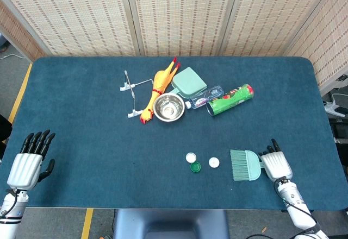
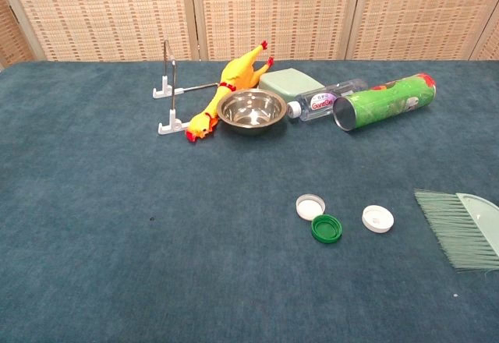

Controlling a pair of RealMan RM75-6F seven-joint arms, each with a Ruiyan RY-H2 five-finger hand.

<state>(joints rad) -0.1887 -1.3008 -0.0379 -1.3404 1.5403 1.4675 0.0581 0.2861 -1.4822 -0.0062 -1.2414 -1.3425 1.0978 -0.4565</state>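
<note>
Fingers [image 1: 273, 148] of the right hand [image 1: 276, 164] lie straight beside the green hand brush [image 1: 246, 165], gripping nothing. Left hand [image 1: 30, 162] hovers spread at lower left. The three bottle caps [image 1: 191, 157] sit unswept on the worktop [image 1: 81, 119].

Blue-carpeted table [image 1: 81, 114] bears brush [image 1: 246, 165], caps [image 2: 326, 220], bowl [image 2: 251, 111], perhaps a dustpan [image 1: 190, 81].

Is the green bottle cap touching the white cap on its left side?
Touching. The chest view shows no blue cloth between the green bottle cap and the white cap; the head view is too small to settle it.
</note>
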